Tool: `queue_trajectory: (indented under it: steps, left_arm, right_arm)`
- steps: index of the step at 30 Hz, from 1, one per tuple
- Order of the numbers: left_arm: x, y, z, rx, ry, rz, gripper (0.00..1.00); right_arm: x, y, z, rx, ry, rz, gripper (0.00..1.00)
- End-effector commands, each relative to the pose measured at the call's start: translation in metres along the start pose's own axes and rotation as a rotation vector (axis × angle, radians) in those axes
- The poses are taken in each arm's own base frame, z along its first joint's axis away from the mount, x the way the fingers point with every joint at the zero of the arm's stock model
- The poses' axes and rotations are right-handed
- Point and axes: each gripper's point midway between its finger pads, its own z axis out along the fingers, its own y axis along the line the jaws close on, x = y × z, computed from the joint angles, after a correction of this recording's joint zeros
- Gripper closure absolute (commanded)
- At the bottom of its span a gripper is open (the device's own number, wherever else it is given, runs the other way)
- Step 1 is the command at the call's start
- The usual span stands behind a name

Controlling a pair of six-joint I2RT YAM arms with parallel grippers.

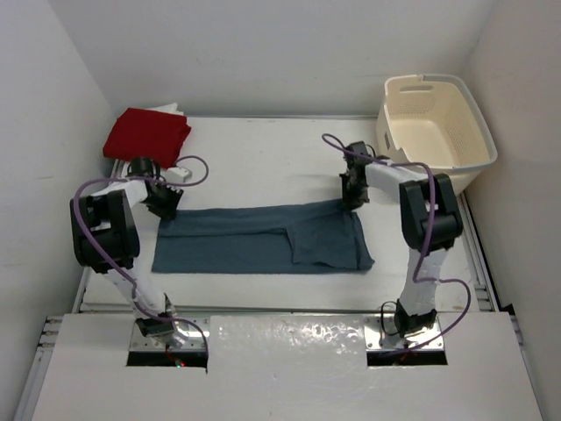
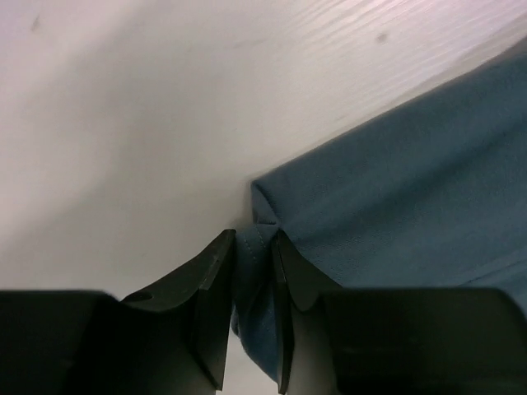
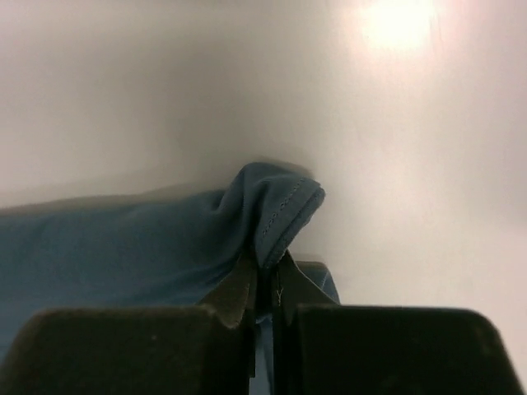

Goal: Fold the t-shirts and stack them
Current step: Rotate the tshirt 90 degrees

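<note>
The slate blue-grey t-shirt [image 1: 263, 239] lies flat across the middle of the table as a long folded strip. My left gripper [image 1: 165, 209] is at its far left corner, shut on a fold of the blue cloth [image 2: 395, 189] that fills the gap between the fingers of that gripper [image 2: 254, 239]. My right gripper [image 1: 353, 200] is at the far right corner. In the right wrist view this gripper [image 3: 265, 267] is shut on a stitched hem of the shirt [image 3: 123, 247], which bunches up above its tips. The red t-shirt [image 1: 146, 133] lies folded at the back left, with a white t-shirt [image 1: 168, 109] peeking out behind it.
A cream laundry basket [image 1: 479, 118] stands at the back right corner, close behind the right arm. White walls close in the table at the back and on both sides. Both arm bases sit at the near edge.
</note>
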Motion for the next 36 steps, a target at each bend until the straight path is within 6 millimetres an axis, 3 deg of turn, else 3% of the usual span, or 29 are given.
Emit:
queue_trajectory:
  steps: [1,2,3,4,5,6,7,9,10,11,12,14,16,17,18,19,20,21,22,23,24,26,27,32,36]
  left_arm:
    - [0.053,0.011,0.0,-0.071,0.124,-0.068,0.8]
    - [0.058,0.007,0.0,-0.069,0.137,-0.064,0.8]
    - [0.06,0.006,-0.005,-0.077,0.141,-0.061,0.8]
    - [0.066,0.0,-0.006,-0.063,0.153,-0.065,0.79]
    - [0.066,-0.003,-0.009,-0.053,0.151,-0.075,0.77]
    - [0.063,-0.015,-0.015,-0.001,0.139,-0.083,0.73]
    - [0.054,-0.016,-0.02,0.017,0.115,-0.099,0.59]
    - [0.039,-0.019,-0.033,0.045,0.084,-0.125,0.51]
    - [0.034,-0.019,-0.037,0.049,0.072,-0.15,0.47]
    - [0.031,-0.017,-0.043,0.049,0.064,-0.168,0.46]
    - [0.02,-0.01,-0.049,0.032,0.041,-0.174,0.45]
    - [0.01,-0.002,-0.059,0.016,0.008,-0.215,0.45]
    - [-0.006,0.01,-0.069,-0.017,-0.04,-0.229,0.44]
    - [-0.01,0.016,-0.071,-0.038,-0.056,-0.232,0.43]
    - [-0.013,0.018,-0.072,-0.046,-0.059,-0.23,0.43]
    - [-0.011,0.019,-0.069,-0.045,-0.05,-0.227,0.43]
    - [-0.007,0.019,-0.064,-0.041,-0.033,-0.227,0.43]
    - [0.002,0.016,-0.057,-0.032,-0.007,-0.226,0.43]
    - [0.007,0.015,-0.052,-0.03,0.009,-0.216,0.43]
    - [0.013,0.018,-0.044,-0.043,0.025,-0.209,0.43]
    - [0.024,0.015,-0.037,-0.042,0.055,-0.202,0.43]
    - [0.037,0.014,-0.024,-0.048,0.088,-0.191,0.44]
    - [0.039,0.014,-0.022,-0.048,0.09,-0.184,0.43]
    - [0.044,0.01,-0.013,-0.046,0.099,-0.158,0.44]
    - [0.046,0.003,-0.023,-0.035,0.08,-0.139,0.44]
  right_arm:
    - [-0.043,0.011,0.037,-0.02,-0.035,-0.046,1.0]
    - [-0.09,0.025,0.028,-0.051,-0.122,-0.049,1.0]
    - [-0.091,0.028,0.054,-0.049,-0.077,-0.052,1.0]
    - [-0.107,0.033,0.061,-0.054,-0.094,-0.048,1.0]
    - [-0.166,0.048,0.045,-0.083,-0.223,-0.042,0.99]
    - [-0.188,0.053,0.048,-0.092,-0.261,-0.035,0.92]
    - [-0.228,0.067,0.054,-0.13,-0.346,-0.031,0.67]
    - [-0.266,0.08,0.052,-0.177,-0.459,-0.012,0.38]
    - [-0.274,0.082,0.052,-0.186,-0.49,-0.006,0.26]
    - [-0.293,0.085,0.027,-0.204,-0.574,0.006,0.03]
    - [-0.296,0.083,0.014,-0.191,-0.605,0.013,0.01]
    - [-0.297,0.064,-0.032,-0.111,-0.674,0.033,0.01]
    - [-0.286,0.049,-0.052,-0.051,-0.669,0.011,0.01]
    - [-0.281,0.042,-0.082,-0.022,-0.678,0.013,0.01]
    - [-0.273,0.037,-0.088,-0.007,-0.662,0.009,0.01]
    - [-0.252,0.031,-0.077,0.014,-0.603,0.007,0.01]
    - [-0.242,0.026,-0.091,0.025,-0.594,0.016,0.01]
    - [-0.227,0.025,-0.086,0.018,-0.559,0.033,0.01]
    - [-0.198,0.021,-0.064,0.023,-0.481,0.041,0.01]
    - [-0.188,0.024,-0.066,-0.009,-0.469,0.083,0.01]
    - [-0.158,0.027,-0.045,-0.038,-0.389,0.093,0.04]
    - [-0.144,0.033,-0.034,-0.088,-0.365,0.168,0.12]
    - [-0.127,0.038,-0.021,-0.117,-0.32,0.182,0.21]
    - [-0.131,0.052,0.012,-0.19,-0.298,0.316,0.18]
    - [-0.125,0.057,0.053,-0.205,-0.231,0.384,0.25]
